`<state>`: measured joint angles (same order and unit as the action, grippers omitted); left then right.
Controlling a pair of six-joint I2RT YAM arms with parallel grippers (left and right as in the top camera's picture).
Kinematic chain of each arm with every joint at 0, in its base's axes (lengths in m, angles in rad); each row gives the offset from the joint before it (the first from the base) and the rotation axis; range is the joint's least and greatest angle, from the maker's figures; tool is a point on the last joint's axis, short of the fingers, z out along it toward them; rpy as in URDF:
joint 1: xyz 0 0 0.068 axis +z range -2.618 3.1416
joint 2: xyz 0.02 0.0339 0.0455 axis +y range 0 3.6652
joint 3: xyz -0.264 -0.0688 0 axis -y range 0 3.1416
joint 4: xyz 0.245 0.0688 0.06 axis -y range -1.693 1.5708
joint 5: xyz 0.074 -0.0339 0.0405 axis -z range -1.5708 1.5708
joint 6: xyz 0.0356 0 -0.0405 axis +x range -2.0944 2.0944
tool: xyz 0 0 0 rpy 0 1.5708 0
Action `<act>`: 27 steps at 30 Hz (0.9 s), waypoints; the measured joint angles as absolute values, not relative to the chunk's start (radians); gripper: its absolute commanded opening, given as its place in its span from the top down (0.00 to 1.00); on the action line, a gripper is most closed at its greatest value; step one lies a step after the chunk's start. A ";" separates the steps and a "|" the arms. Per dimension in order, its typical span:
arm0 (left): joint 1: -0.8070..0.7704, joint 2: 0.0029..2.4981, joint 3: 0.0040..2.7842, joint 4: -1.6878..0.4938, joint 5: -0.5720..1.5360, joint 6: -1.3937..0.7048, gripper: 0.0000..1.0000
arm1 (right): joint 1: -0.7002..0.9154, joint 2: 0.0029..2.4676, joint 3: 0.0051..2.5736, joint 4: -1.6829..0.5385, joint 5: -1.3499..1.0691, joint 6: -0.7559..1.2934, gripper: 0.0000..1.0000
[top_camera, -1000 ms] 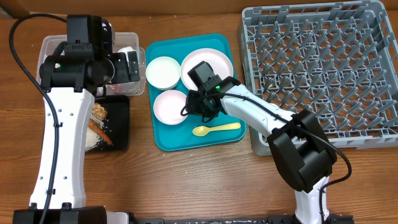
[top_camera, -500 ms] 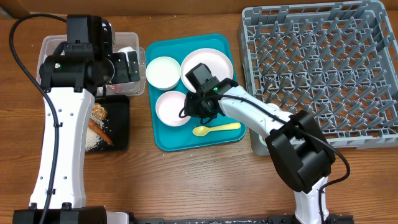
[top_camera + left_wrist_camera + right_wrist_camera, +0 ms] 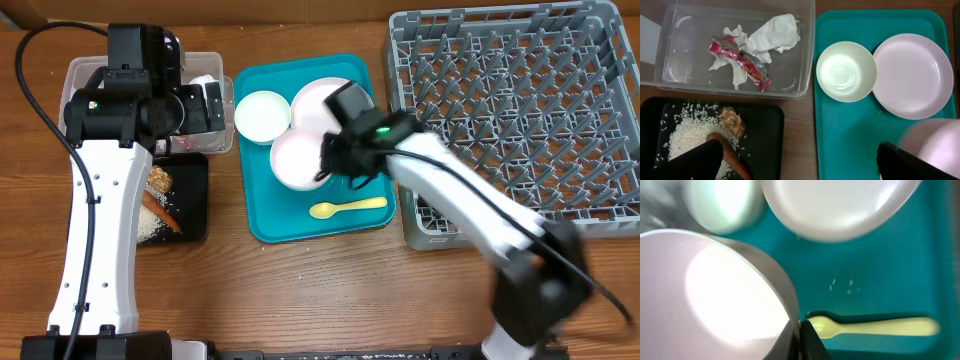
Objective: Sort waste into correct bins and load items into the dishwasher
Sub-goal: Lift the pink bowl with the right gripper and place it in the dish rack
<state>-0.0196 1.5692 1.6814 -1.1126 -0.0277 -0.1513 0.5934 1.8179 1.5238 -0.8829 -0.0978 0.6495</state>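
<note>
At three o'clock on the table (image 3: 300, 290) is set the grey dish rack (image 3: 510, 100). Over the teal tray (image 3: 270, 215), a pinkish bowl (image 3: 298, 158) is clamped by its rim in the right gripper (image 3: 800, 330), a yellow spoon (image 3: 348, 207) at its five o'clock. The left gripper (image 3: 207, 105) is spread wide, nothing held, at ten o'clock.

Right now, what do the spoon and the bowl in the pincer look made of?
The spoon: likely plastic, pale yellow, uniform colour, soft dull sheen. The bowl: smooth glossy white-pink, bright highlight inside; plastic or glazed ceramic, cannot tell.
</note>
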 measured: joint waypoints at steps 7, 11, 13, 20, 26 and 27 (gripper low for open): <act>-0.020 1.571 1.681 -1.113 -0.027 -0.151 0.00 | 0.505 1.509 1.602 -0.778 0.428 0.597 0.96; -0.020 1.571 1.681 -1.113 -0.027 -0.151 0.00 | 0.484 1.526 1.607 -0.527 0.768 0.433 0.96; -0.020 1.571 1.681 -1.113 -0.028 -0.151 0.00 | 0.475 1.569 1.607 -0.377 0.877 0.314 0.96; -0.020 1.571 1.682 -1.111 -0.027 -0.151 0.00 | 0.413 1.811 1.607 0.125 1.112 -0.216 0.96; -0.020 1.571 1.682 -1.111 -0.028 -0.151 0.00 | 0.355 2.030 1.607 0.278 1.164 -0.583 0.96; -0.020 1.571 1.682 -1.111 -0.028 -0.151 0.00 | 0.353 2.055 1.606 0.294 1.167 -0.618 0.96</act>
<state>-0.0196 1.5711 1.6821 -1.1110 -0.0277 -0.1513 0.3531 2.0552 1.6058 0.2943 1.1667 -0.6178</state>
